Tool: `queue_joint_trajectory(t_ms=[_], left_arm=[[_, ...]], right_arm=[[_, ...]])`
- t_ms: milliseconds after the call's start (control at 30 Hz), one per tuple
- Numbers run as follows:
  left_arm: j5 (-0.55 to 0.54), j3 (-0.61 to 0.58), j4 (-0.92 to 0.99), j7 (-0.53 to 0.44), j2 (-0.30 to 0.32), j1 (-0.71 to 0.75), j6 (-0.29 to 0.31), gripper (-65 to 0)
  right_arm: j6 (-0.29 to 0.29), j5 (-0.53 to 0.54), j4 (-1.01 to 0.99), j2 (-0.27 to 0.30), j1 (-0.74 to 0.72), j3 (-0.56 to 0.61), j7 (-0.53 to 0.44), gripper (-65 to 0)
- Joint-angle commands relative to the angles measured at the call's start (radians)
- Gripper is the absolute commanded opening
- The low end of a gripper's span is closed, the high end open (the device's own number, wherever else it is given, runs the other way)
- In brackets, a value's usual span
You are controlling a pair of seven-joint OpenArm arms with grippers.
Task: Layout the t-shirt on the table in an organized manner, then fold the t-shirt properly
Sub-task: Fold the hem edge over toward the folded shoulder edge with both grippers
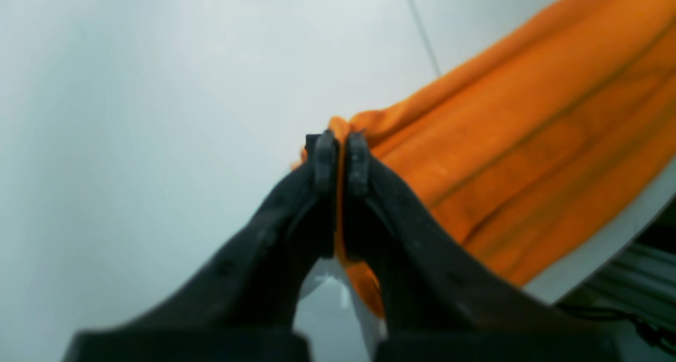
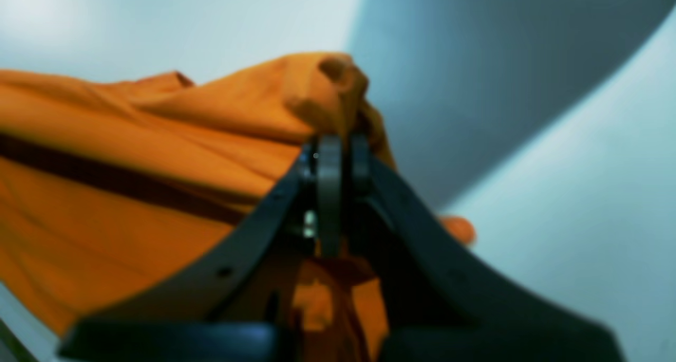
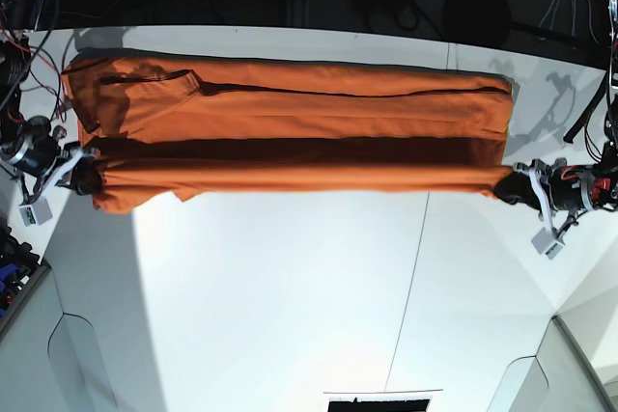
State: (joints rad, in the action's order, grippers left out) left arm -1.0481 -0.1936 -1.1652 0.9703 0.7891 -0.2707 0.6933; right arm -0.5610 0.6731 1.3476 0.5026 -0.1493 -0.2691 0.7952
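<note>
Readable text: none in any of the three views.
T-shirt: plain orange cloth, with no print, logo or lettering on the parts that show.
Worktop: bare white surface with a thin dark seam line and no markings or labels.
Left claw: black fingers, no brand or number legible; the left wrist view is soft.
Right claw: black fingers, nothing legible; the right wrist view is blurred.
White tags beside each claw in the base view: too small to tell whether anything is written on them.
</note>
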Motion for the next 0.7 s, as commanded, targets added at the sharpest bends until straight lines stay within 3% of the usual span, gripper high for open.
queue_joint_trajectory(t_ms=[0,200,400,533,567,600,667], left_arm=[[-0.022,0.011,-0.021,0.002,0.031,-0.008,0.005,-65.0],[-0.106,0.011,-0.053,0.063,0.04,0.049,0.005,-65.0],[-0.123,0.011,-0.053,0.066,0.039,0.087,0.005,-65.0],[-0.123,0.01,-0.053,0.047,0.039,0.097,0.005,-46.9],[-0.123,0.011,-0.053,0.042,0.039,0.097,0.005,-43.1],[-0.123,0.011,-0.053,0.039,0.039,0.096,0.005,-40.4],[-0.123,0.011,-0.053,0.031,0.039,0.092,0.005,-39.2]], right_arm=[[-0.005,0.016,0.037,0.024,0.001,-0.008,-0.016,-65.0],[-0.004,0.016,0.145,0.023,0.102,-0.01,-0.01,-65.0],[-0.004,0.016,0.169,0.023,0.18,-0.01,-0.005,-65.0],[-0.004,-0.015,0.168,0.014,0.202,-0.01,0.001,-65.0],[-0.003,-0.023,0.168,0.013,0.203,-0.01,0.002,-60.2],[0.002,-0.026,0.168,0.013,0.203,-0.01,0.002,-50.1],[0.007,-0.025,0.169,0.012,0.202,-0.018,-0.004,-35.9]])
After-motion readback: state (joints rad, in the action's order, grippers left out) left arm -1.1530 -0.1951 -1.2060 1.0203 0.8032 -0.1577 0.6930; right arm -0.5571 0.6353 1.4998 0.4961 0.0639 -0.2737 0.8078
